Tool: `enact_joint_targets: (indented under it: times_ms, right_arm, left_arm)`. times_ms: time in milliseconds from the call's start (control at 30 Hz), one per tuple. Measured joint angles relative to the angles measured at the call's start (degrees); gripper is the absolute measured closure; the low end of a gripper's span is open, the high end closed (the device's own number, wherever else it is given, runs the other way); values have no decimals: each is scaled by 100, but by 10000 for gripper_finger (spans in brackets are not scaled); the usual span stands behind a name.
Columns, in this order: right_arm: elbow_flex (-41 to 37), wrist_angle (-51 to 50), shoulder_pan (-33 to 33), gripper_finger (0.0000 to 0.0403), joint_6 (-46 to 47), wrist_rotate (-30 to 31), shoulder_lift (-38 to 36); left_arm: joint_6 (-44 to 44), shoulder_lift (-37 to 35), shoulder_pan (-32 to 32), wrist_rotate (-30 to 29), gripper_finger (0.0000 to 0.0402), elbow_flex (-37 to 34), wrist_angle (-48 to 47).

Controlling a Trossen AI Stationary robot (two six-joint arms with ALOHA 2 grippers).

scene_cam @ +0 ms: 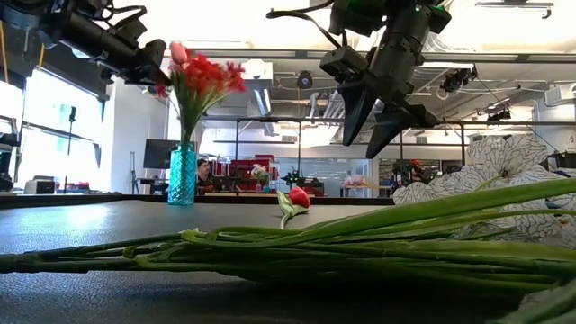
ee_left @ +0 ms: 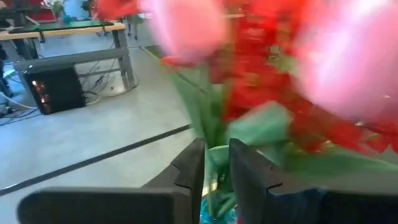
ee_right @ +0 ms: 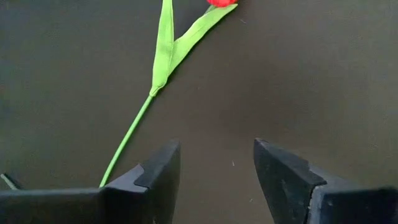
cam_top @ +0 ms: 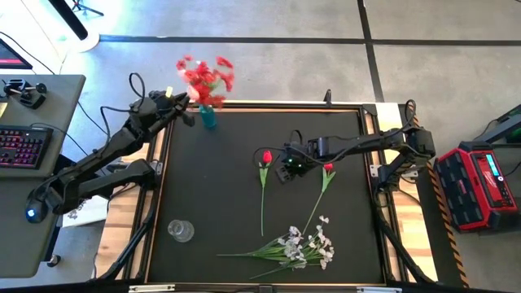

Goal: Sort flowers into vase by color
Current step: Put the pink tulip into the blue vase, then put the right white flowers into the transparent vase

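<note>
A teal vase point(cam_top: 208, 117) at the mat's far left holds red and pink flowers point(cam_top: 203, 77). My left gripper point(cam_top: 184, 101) is level at the bunch's stems just above the vase point(scene_cam: 182, 175). Its fingers point(ee_left: 194, 167) stand a narrow gap apart, with a green stem point(ee_left: 217, 157) showing in the gap. My right gripper point(cam_top: 291, 165) hangs open above the mat, between two red tulips point(cam_top: 265, 157) point(cam_top: 328, 169) that lie flat. A tulip's stem point(ee_right: 134, 134) runs past one of its fingers. White sprays point(cam_top: 308, 244) lie near the front edge. My left gripper comes level at the bunch just above the vase's mouth, one finger on either side of the green stem point(ee_left: 216, 163). I cannot tell whether the fingers touch it.
A clear glass vase point(cam_top: 181, 231) stands at the mat's near left. The white sprays' long green stems point(scene_cam: 315, 243) lie across the front of the mat. The middle of the black mat point(cam_top: 220, 179) holds the two red tulips. A keyboard point(cam_top: 20, 146) sits on a side table at the left.
</note>
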Motion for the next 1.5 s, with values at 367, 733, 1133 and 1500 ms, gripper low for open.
enact_joint_targets:
  times_ms: [367,733,1133,1500]
  right_arm:
    - [0,2,0,214,0,-73,0]
    - [0,0,0,214,57,31,0]
    - [0,662,-129,214,9,166,0]
    - [2,1765,45,214,463,93,525]
  left_arm:
    - [-205,-73,0,84,326,0,-131]
    - [-439,-724,-2,382,326,248,-2107]
    - [-1229,-805,-124,1484,326,326,-3378]
    - [-1515,-733,-926,1809,326,328,-3693]
